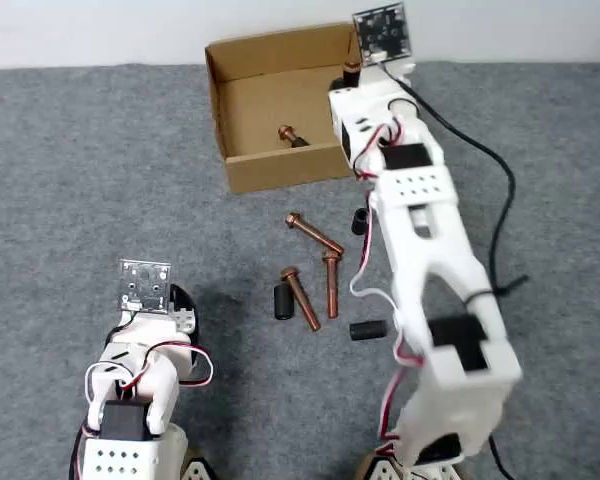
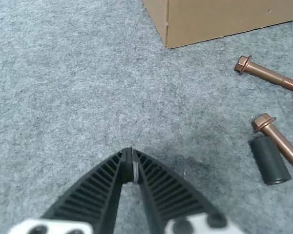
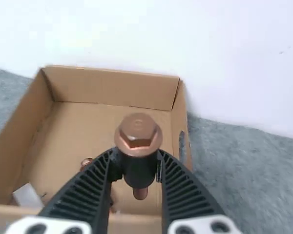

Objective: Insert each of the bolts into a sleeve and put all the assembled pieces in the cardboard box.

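Currently a copper bolt (image 3: 137,134) seated in a black sleeve (image 3: 136,174) is clamped in the right hand (image 3: 136,157), held above the open cardboard box (image 3: 112,87), where one assembled piece (image 1: 292,135) already lies. The left hand (image 2: 132,163) is pressed closed on nothing, low over the grey table (image 1: 80,180). Between the arms, three loose bolts (image 1: 313,233) and three bare sleeves (image 1: 284,301) are scattered near the box.

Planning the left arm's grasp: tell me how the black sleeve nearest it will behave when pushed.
Lying on its side, the sleeve is a short cylinder, so it will probably roll, though the carpet should damp that. It looks rigid and likely light.
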`<action>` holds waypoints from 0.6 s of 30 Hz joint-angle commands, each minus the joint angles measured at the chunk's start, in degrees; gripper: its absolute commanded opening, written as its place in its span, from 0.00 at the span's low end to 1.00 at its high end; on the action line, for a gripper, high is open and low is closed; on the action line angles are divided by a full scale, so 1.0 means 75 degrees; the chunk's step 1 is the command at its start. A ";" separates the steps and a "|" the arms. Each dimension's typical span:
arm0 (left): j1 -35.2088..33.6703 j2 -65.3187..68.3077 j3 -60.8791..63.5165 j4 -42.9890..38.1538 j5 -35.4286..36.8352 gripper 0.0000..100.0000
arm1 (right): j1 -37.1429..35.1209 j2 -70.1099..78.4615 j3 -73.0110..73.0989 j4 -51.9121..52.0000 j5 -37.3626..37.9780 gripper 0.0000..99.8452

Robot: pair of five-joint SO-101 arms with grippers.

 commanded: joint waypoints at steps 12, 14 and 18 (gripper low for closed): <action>0.0047 0.0023 -0.0041 0.0211 -0.0082 0.00 | -0.0041 0.3546 -0.3294 0.1717 0.0094 0.09; 0.0047 0.0023 -0.0041 0.0211 -0.0082 0.00 | -0.0029 0.3628 -0.3528 0.2057 0.0082 0.15; 0.0047 0.0023 -0.0041 0.0211 -0.0082 0.00 | -0.0076 0.3604 -0.3868 0.2245 0.0070 0.17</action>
